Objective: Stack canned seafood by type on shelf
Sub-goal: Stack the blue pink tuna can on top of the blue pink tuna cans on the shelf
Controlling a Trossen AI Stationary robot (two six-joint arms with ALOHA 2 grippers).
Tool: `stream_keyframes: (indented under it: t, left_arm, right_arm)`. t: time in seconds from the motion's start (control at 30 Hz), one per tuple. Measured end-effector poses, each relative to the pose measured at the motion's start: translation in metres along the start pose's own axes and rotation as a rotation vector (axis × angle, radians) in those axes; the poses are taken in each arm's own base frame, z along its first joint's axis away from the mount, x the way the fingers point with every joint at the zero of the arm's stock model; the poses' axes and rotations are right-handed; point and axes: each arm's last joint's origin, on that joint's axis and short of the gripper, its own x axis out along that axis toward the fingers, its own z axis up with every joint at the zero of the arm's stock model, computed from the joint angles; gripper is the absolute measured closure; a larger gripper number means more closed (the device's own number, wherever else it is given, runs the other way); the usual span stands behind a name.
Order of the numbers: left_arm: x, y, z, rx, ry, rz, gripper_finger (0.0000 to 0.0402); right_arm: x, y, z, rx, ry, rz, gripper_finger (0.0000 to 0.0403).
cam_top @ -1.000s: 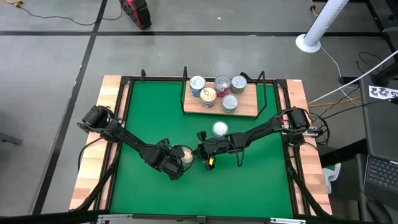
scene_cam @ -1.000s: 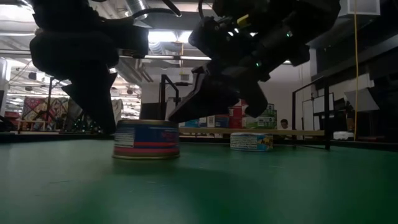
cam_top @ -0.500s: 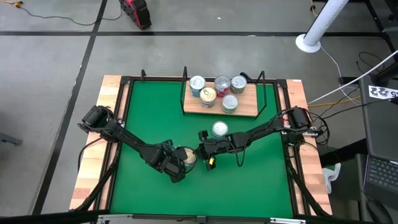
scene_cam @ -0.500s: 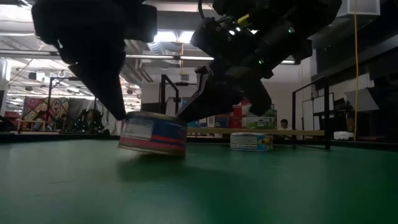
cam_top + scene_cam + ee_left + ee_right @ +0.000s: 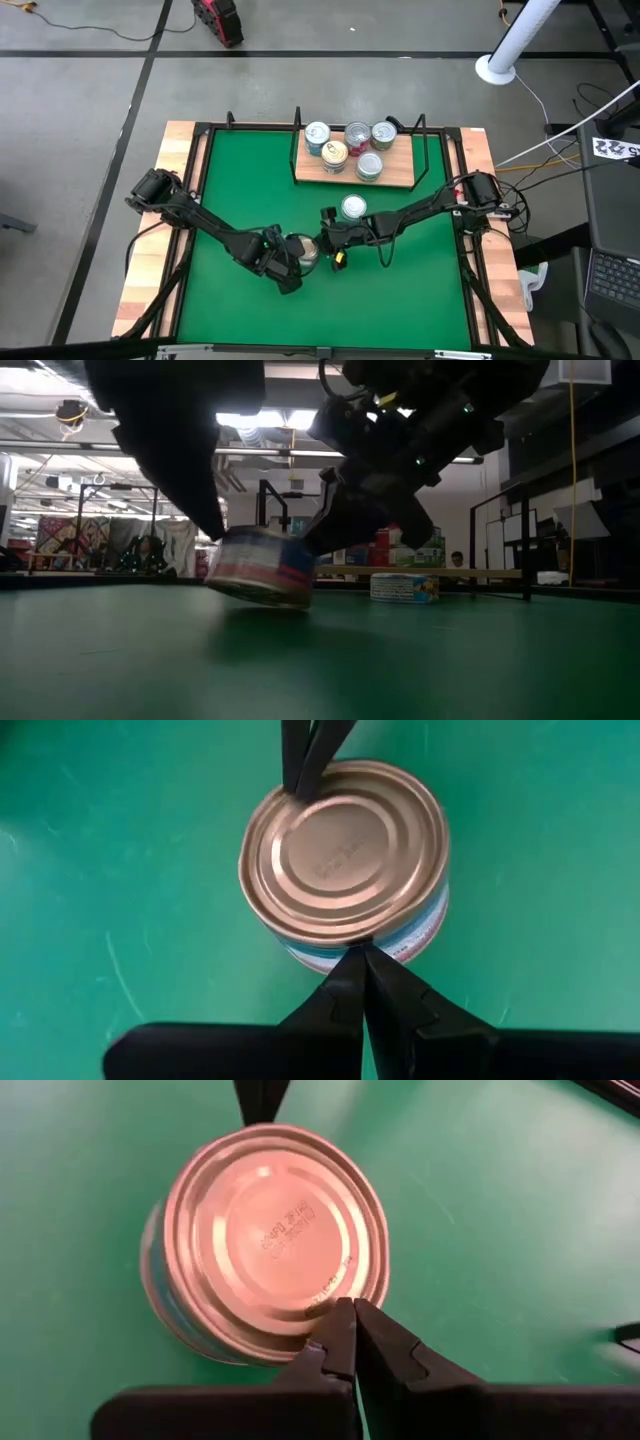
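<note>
Near tin (image 5: 262, 568): pinched between two closed fingertip pairs mid-mat, tilted, one edge lifted off the green mat (image 5: 250, 190) in the low view; lid up, blue and red-pink label.
Left gripper (image 5: 361, 960): fingers pressed together, nothing between them, tips against the tin's rim on its own side.
Right gripper (image 5: 349, 1312): likewise closed and empty-handed, tips on the opposite rim.
Key relation: tin squarely between the two tips, flat axis upright but tipping; both arms equally near, so any lift probably depends on the squeeze from both sides staying level.
Loose tin (image 5: 353, 207): flat on the mat just beyond the right gripper, before the shelf.
Shelf (image 5: 395, 178): farther back, more than five tins on its board, some stacked two high.
Risk: likely slip, tilt suggests uneven push.
</note>
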Motion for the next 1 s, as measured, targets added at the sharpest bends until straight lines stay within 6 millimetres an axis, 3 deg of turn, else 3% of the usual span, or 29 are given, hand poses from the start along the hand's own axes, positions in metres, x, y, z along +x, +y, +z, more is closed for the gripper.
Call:
stream_keyframes:
  t: [0.33, 0.7, 0.83, 1.0]
  left_arm:
    - [-0.010, 0.001, 0.017, 0.060, -0.082, 0.018, 0.0399]
    - [0.002, 0.018, 0.035, 0.190, -0.062, 0.030, 0.0396]
    - [0.003, 0.020, 0.035, 0.304, -0.037, 0.029, 0.0367]
    - [0.003, 0.021, 0.035, 0.435, -0.035, 0.032, 0.0299]
  right_arm:
    - [0.004, 0.002, -0.013, -0.016, 0.077, -0.024, 0.0398]
    - [0.002, 0.003, -0.012, -0.023, 0.111, -0.010, 0.0398]
    - [0.002, 0.003, -0.012, -0.023, 0.111, -0.012, 0.0398]
    - [0.001, 0.002, -0.012, -0.023, 0.111, -0.015, 0.0398]
